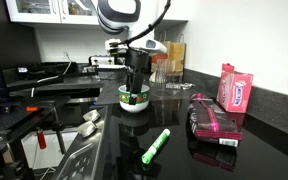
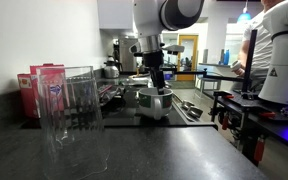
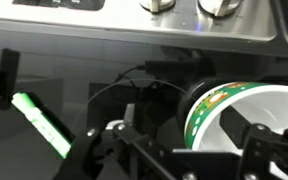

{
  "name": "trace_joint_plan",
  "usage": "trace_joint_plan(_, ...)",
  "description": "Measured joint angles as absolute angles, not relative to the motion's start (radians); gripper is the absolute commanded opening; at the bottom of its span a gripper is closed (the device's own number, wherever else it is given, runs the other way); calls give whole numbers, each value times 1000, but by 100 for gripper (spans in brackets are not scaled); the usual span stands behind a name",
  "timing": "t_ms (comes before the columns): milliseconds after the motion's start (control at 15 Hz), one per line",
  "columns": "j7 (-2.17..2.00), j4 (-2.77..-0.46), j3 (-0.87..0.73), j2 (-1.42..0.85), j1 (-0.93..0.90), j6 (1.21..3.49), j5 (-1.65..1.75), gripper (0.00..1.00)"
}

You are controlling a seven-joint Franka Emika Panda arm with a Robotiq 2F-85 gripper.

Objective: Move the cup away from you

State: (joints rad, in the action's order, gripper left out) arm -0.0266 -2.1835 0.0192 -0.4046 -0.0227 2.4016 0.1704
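**Counter (image 1: pixel 184 165), dark and glossy. Items listed by place relative to the cup.**

1. Green marker (image 1: pixel 156 146). Lies flat, on the camera's side of the cup and well apart from it. Judged to be out of the way of a push away from the robot.
2. Dark packet with pink trim (image 1: pixel 214 122). Lies flat, to one side of the cup and well apart.
3. Pink box (image 1: pixel 234 88). Upright, beyond the packet and on the same side of the cup.
4. Cup (image 1: pixel 134 98). White with a green band, upright on the counter under the arm. This is the task's thing.
5. Gripper (image 1: pixel 136 84). Hangs straight down over the cup, low enough to reach its rim, probably so that it can take hold of the wall. In the wrist view the fingers (image 3: pixel 109 150) stand wide apart and hold nothing. The cup sits off-centre, toward one finger. That finger is over the cup's mouth, and the other stands clear outside the near wall. Contact cannot be told.
6. Clear glassware (image 1: pixel 172 62). Stands behind the cup, near it. Judged to be the likeliest obstacle to moving the cup farther off.
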Motion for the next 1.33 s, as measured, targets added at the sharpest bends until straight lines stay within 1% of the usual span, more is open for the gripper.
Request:
trace_joint_plan(267,8,-2152,21,-445,-25,2401,170,29)
trace_joint_plan(533,26,-2137,21,-451,-23,2397,167,1)
trace_joint_plan(667,34,-2131,21,-451,-21,2396,165,0)
trace_joint_plan(733,34,-2127,21,-451,-21,2396,165,3)
trace_joint_plan(800,35,-2127,20,-451,-21,2392,165,2)
trace_joint_plan(1133,34,-2106,16,-453,-18,2392,154,3)
trace_joint_plan(1333,33,-2053,10,-455,-10,2392,124,3)
